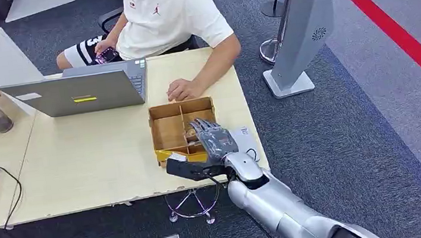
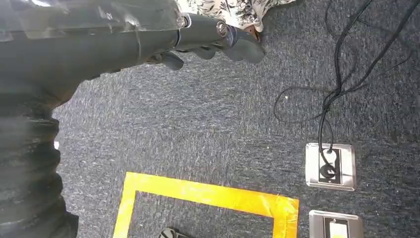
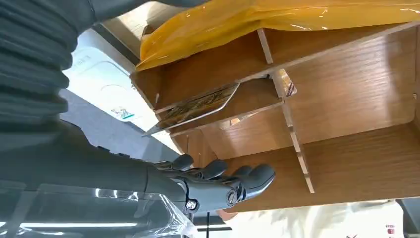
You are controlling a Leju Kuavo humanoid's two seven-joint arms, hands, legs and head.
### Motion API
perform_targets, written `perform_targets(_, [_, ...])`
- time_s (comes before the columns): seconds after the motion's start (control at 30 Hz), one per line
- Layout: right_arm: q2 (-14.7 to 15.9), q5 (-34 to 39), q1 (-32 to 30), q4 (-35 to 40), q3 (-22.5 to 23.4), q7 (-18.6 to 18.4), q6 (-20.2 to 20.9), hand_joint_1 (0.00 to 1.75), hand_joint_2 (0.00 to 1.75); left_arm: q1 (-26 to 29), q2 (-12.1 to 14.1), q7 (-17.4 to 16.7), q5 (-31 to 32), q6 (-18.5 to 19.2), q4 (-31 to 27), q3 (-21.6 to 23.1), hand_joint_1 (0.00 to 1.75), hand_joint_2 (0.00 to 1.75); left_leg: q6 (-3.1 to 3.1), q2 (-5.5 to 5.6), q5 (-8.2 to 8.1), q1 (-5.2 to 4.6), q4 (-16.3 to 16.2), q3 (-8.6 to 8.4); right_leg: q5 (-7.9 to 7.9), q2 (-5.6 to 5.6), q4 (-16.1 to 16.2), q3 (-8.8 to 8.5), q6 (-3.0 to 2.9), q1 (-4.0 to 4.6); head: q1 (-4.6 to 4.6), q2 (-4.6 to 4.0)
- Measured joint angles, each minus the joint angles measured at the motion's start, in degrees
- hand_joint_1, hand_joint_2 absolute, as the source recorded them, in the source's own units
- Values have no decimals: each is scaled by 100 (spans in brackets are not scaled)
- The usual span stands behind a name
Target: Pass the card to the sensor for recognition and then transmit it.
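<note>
Head view shows our right hand (image 1: 213, 139) hovering empty, fingers spread, over the wooden tray (image 1: 163, 133) where the card (image 3: 198, 106) leans in a near compartment, so we judge pickup is underway and must next pinch its edge.
</note>
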State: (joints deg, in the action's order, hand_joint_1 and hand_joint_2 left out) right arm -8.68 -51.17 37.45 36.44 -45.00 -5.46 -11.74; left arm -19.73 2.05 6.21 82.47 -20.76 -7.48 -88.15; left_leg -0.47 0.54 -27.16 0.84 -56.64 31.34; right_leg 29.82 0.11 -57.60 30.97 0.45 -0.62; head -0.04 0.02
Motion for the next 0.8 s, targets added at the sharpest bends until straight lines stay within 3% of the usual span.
perform_targets(0.1, [-2, -20, 1, -11, 0, -9, 2, 45, 175, 0, 0, 0, -11, 0, 0, 0, 0, 175, 0, 0, 0, 0, 0, 0, 0, 0, 0, 0, 0, 0, 0, 0])
perform_targets(0.13, [-2, -28, 2, -20, 0, -20, 0, 66, 175, 1, 0, 0, -15, 0, 0, 0, 0, 175, 0, 0, 0, 0, 0, 0, 0, 0, 0, 0, 0, 0, 0, 0])
perform_targets(0.2, [-4, -35, 6, -39, 0, -42, 0, 77, 175, 1, 0, 0, -24, 0, 0, 0, 0, 175, 0, 0, 0, 0, 0, 0, 0, 0, 0, 0, 0, 0, 0, 0])
perform_targets(0.23, [-9, -37, 8, -50, 0, -55, 0, 152, 175, 1, 0, 0, -26, 0, 0, 0, 0, 175, 0, 0, 0, 0, 0, 0, 0, 0, 0, 0, 0, 0, 0, 0])
perform_targets(0.37, [-17, -41, 17, -83, 0, -72, -7, 150, 175, 1, 0, 0, -24, 0, 0, 0, 0, 175, 0, 0, 0, 0, 0, 0, 0, 0, 0, 0, 0, 0, 0, 0])
perform_targets(0.47, [-17, -41, 47, -98, 0, -72, -31, 140, 175, 0, 0, 0, -14, 0, 0, 0, 0, 175, 0, 0, 0, 0, 0, 1, 0, 0, 0, 0, 0, 0, 0, 0])
perform_targets(0.63, [-17, -41, 53, -127, 0, -70, -77, 150, 175, 0, 0, 0, 7, 2, 0, 0, 0, 175, 0, 0, 0, 0, 0, 0, 0, 0, 0, 0, 0, 0, 0, 0])
perform_targets(0.8, [-15, -28, 53, -142, 0, -70, -135, 150, 175, 0, 2, 0, 57, 6, 0, -2, 0, 175, 0, 0, 0, 0, 0, 0, 0, 0, 0, 0, 0, 0, 0, 0])
